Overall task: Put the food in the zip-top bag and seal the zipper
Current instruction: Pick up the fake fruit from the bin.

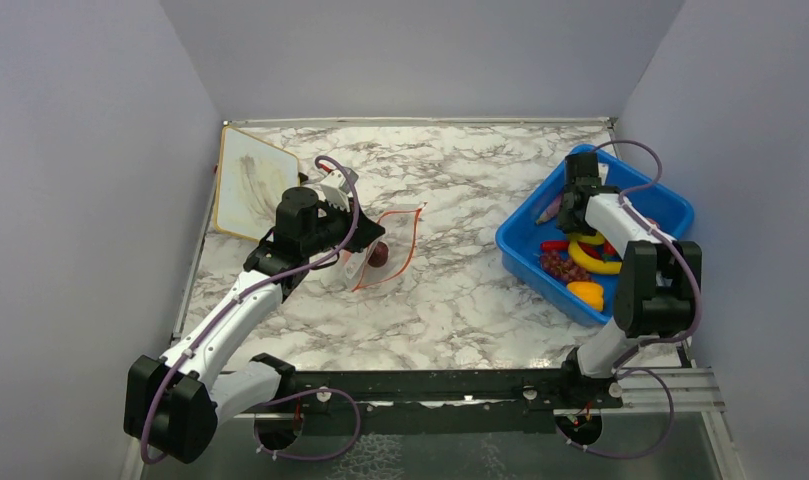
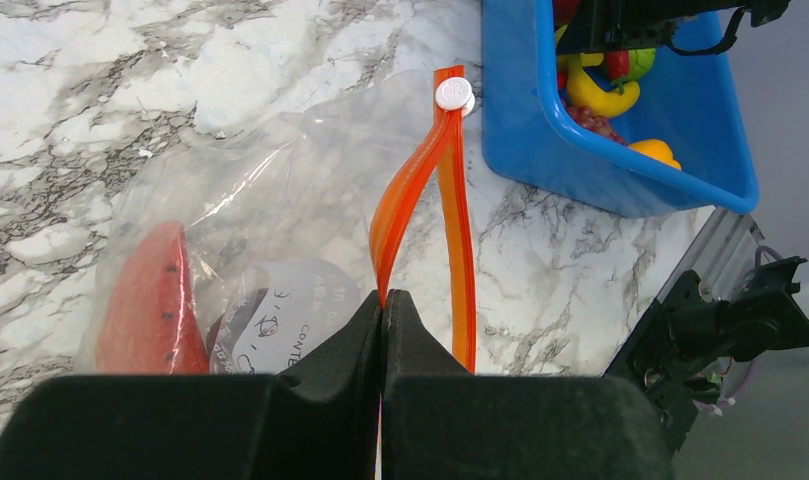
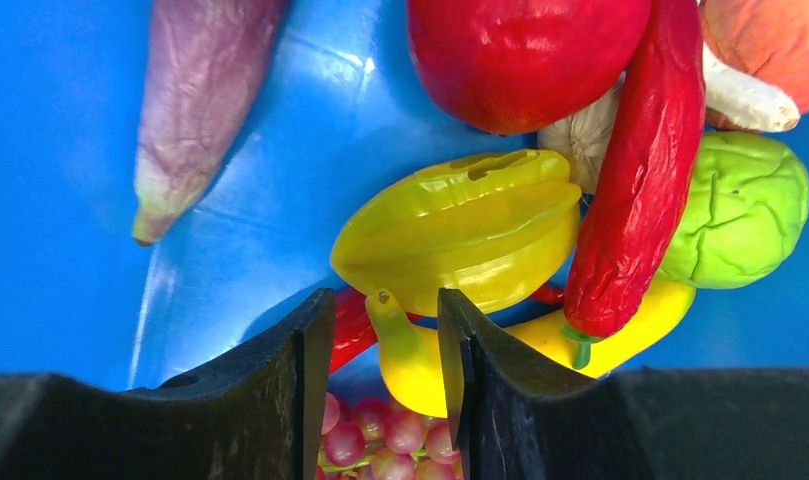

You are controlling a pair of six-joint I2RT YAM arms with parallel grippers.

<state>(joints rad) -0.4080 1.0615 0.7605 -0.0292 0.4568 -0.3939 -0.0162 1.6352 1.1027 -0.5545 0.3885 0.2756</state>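
Closest to the lens, the left end effector is clamped on one lip of the zipper, fingers pressed fully together. On the bench the one blue bin sits at the right. It is well apart from the one bag, which is held up open left of centre with its mouth toward the bin. The bag looks like thin, limp, slippery film that would fold under any push, so the stiffer strip is the sensible hold. Inside it shows one red seeded slice. The right end effector hangs in the bin, narrowly parted astride the banana tip, gripping nothing. The food looks light, hard and glossy, likely to squirt from a pinch, so slim necks suit best. Counted in the bin: one red fruit, one eggplant, one starfruit, two chilis, one green piece, one banana, one grape bunch. One white slider caps the zipper's far end.
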